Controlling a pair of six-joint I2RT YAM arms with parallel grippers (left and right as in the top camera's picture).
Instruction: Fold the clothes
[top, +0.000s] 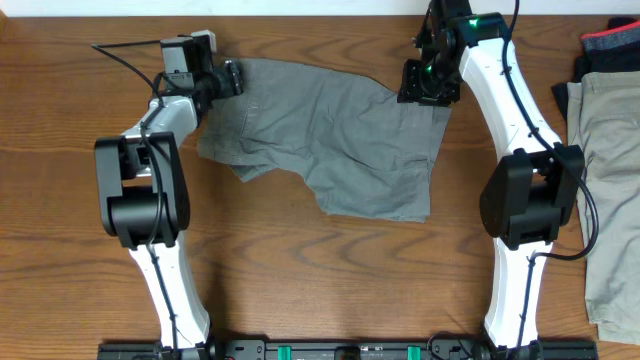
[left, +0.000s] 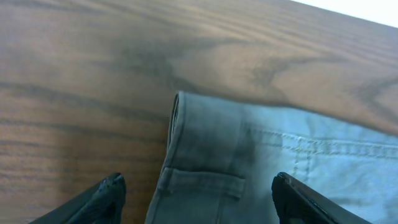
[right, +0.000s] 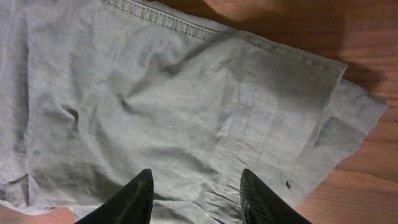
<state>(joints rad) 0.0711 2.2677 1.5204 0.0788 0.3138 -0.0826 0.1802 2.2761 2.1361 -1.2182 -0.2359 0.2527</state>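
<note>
Overhead: where are the mid-grey cotton shorts?
— Rumpled on the brown wooden table; left gripper spread astride the waistband corner, right gripper spread above the opposite edge — both placed, I'd judge, to pinch for a fold.

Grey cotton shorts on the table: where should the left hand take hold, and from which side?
The thick, doubled waistband corner of the grey cotton shorts, from above at their left end. It stands proud of the wooden table, and the left hand straddles it, so probably an easy pinch.
</note>
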